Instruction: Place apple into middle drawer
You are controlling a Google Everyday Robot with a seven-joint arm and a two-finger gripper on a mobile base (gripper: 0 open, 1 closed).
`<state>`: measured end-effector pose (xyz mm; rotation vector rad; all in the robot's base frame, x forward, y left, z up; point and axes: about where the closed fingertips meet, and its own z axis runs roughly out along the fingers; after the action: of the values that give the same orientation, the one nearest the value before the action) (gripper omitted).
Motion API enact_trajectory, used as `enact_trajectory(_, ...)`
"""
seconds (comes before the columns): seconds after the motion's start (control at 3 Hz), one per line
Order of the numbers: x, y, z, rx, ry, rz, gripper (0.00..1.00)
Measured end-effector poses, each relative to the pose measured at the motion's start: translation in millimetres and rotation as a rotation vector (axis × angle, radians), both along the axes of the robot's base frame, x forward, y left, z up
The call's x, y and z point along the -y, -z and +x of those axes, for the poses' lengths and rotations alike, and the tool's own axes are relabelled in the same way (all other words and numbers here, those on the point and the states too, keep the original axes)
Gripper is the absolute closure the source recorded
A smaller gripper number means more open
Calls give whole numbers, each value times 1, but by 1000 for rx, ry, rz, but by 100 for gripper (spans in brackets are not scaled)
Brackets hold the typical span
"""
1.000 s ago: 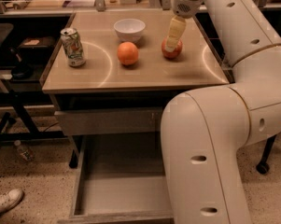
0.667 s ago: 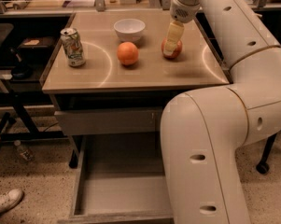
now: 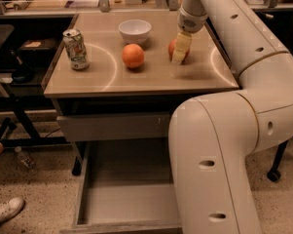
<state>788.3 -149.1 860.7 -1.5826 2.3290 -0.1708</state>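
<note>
The red apple sits on the cabinet top, right of centre. My gripper has come down from above onto it, and its cream tip covers the apple's right half. The apple still rests on the top. The middle drawer is pulled open low at the front. It is grey, with a bare flat floor, and my arm hides its right part.
An orange, a white bowl and a drink can also stand on the cabinet top. A closed drawer front lies above the open drawer. My bulky arm fills the right foreground. A shoe is on the floor at left.
My gripper has lowered from just above the apple down around it, now covering its right side. The other objects have not moved.
</note>
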Motion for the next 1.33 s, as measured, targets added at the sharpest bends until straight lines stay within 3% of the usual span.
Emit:
enact_trajectory(0.67,-3,24,-1,-45,-13,-3,0)
enact_trajectory(1.33,-3,24,-1,-45,-13,-3,43)
